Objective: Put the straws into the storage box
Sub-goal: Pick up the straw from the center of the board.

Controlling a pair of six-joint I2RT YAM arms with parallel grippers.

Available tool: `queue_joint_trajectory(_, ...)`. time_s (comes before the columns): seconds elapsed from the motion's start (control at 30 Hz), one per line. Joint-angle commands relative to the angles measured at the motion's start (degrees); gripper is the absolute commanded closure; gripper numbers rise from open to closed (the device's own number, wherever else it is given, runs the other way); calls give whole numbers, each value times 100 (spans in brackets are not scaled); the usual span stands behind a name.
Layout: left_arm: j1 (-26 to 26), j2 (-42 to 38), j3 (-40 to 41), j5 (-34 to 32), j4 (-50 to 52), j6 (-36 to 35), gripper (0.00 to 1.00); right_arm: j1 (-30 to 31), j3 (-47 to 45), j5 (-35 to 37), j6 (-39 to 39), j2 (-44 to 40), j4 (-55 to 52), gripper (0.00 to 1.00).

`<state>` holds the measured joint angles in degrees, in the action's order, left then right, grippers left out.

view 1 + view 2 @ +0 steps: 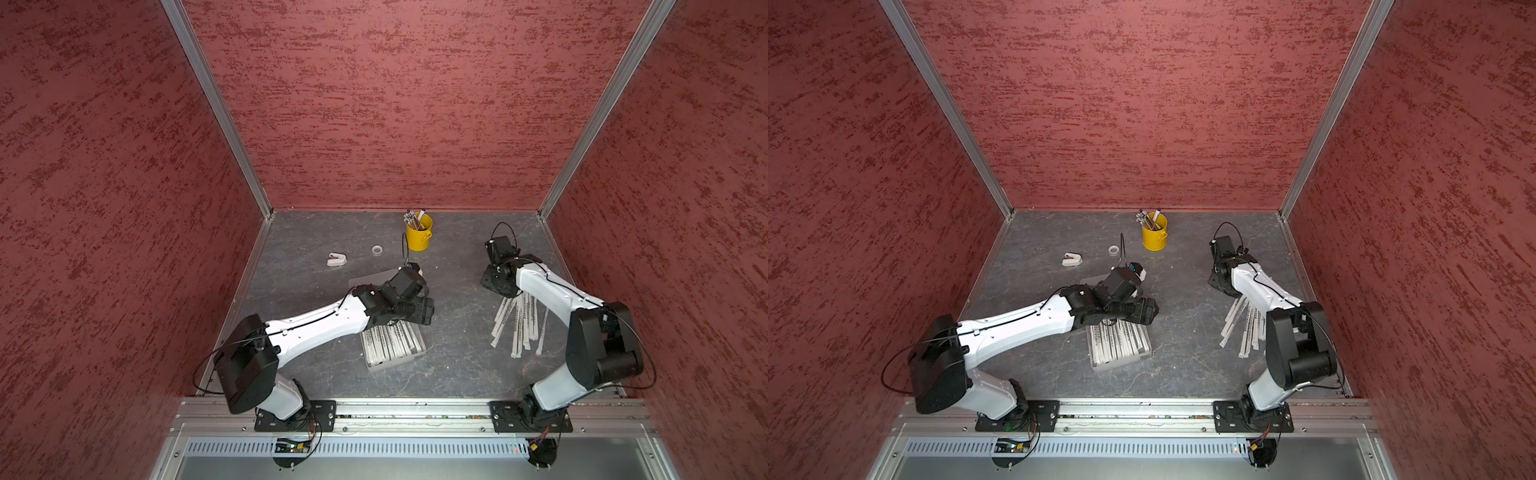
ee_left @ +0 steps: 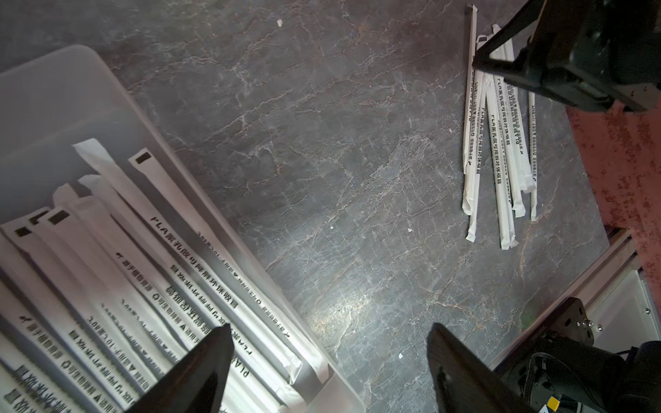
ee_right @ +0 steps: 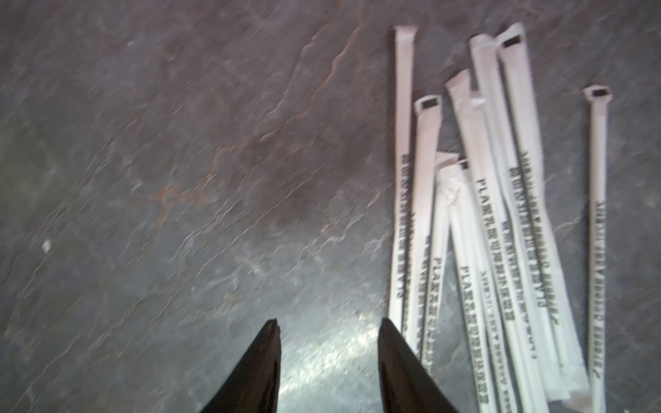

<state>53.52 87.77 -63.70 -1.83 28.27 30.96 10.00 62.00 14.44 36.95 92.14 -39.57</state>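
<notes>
Well, the storage box [image 1: 374,365] lies on the dark veined counter [image 1: 457,353], approx. in the middle and a bit toward the robot's left. Many straws [image 1: 390,343] lie inside it, side by side along its length. The left wrist view shows them close, w/ rows of dark print.

The left arm reaches across, and its wrist covers the middle of the box in both top views, so only part of the far end can be seen from above. The left fingers [image 2: 200,372] are spread wide w/ nothing between them. One is over the straws in the box, the other over bare counter just beside the box.

A pile of loose straws [image 1: 519,324] lies fanned on the counter at the robot's right side, well apart from the box. The right forearm crosses over their far ends and hides part of them from above. The right fingers [image 3: 404,368] are parted and hold nothing. They are over bare counter just beside this pile, one tip at the edge of the nearest straw.

Other things, all toward the back wall:
- yellow bucket [image 1: 419,237] w/ pens
- small tape ring [image 1: 377,250]
- white clip-like piece [image 1: 336,259]

The translucent far end of the box lies partly under the left arm.
</notes>
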Motion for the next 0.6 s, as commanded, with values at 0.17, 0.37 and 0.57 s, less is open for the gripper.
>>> queue_joint_trajectory(0.17,12,203,-136,-75,47,-177,12,-670,146,250,-131,729,638,55)
queue_joint_trajectory(0.37,-55,154,-70,-41,44,-178,12,-794,234,41,-198,1168,788,61)
queue_joint_trajectory(0.57,-135,23,52,-55,13,-151,12,-625,182,-365,-305,1308,857,80)
